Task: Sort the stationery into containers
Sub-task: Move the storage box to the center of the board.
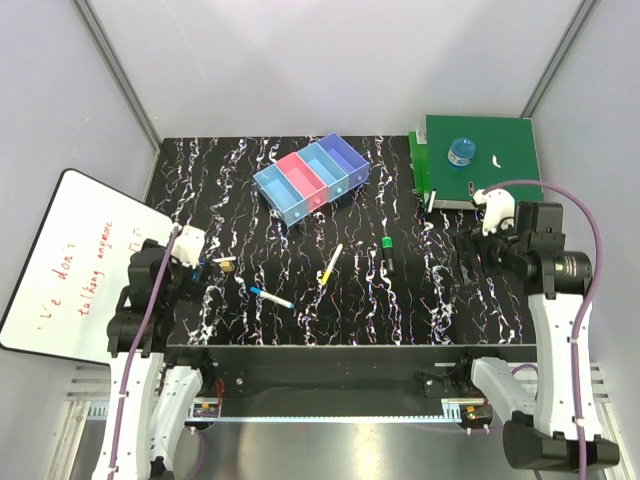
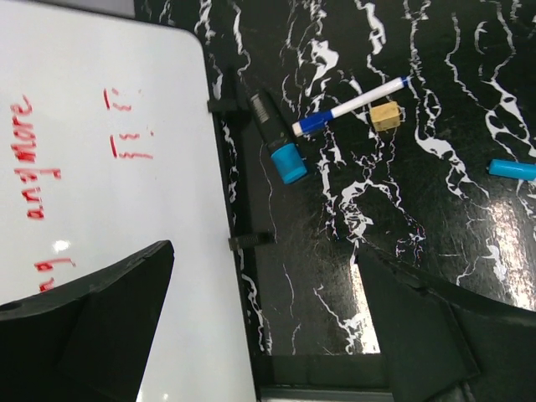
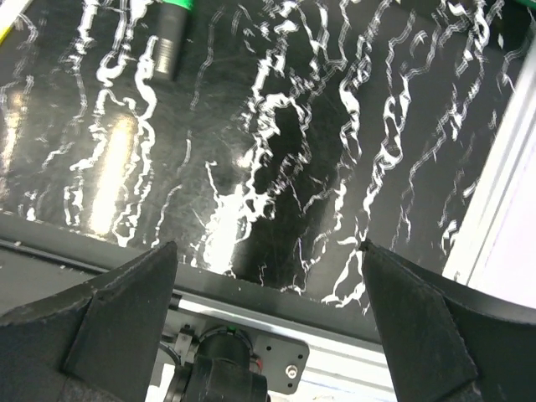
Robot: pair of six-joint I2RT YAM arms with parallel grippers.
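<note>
The containers (image 1: 310, 180), four joined bins, sit in the upper middle of the counter (image 1: 430, 300). Their row slants from lower left to upper right: light blue, pink, light blue, purple.

Below them lies the blue-capped white marker (image 1: 272, 298), its long axis running from upper left down to lower right, cap at the upper-left end. To its right the yellow-and-white pen (image 1: 330, 263) slants from lower left to upper right, with the yellow end low. The green-capped dark marker (image 1: 386, 254) lies nearly straight up the frame, cap uppermost.

On the green folder (image 1: 510, 135) at upper right rest the round blue object (image 1: 461, 151) and the small grey-white stick (image 1: 499, 158).

The left tool (image 2: 264, 251) hangs over the whiteboard (image 2: 100, 167) edge with its jaws wide apart and holding nothing. Ahead of it a blue-tipped white pen (image 2: 352, 106) slants up to the right, beside a small tan block (image 2: 385, 115) and a blue-capped dark marker (image 2: 276, 138).

The right tool (image 3: 268, 247) is likewise spread wide over bare counter, gripping nothing.
</note>
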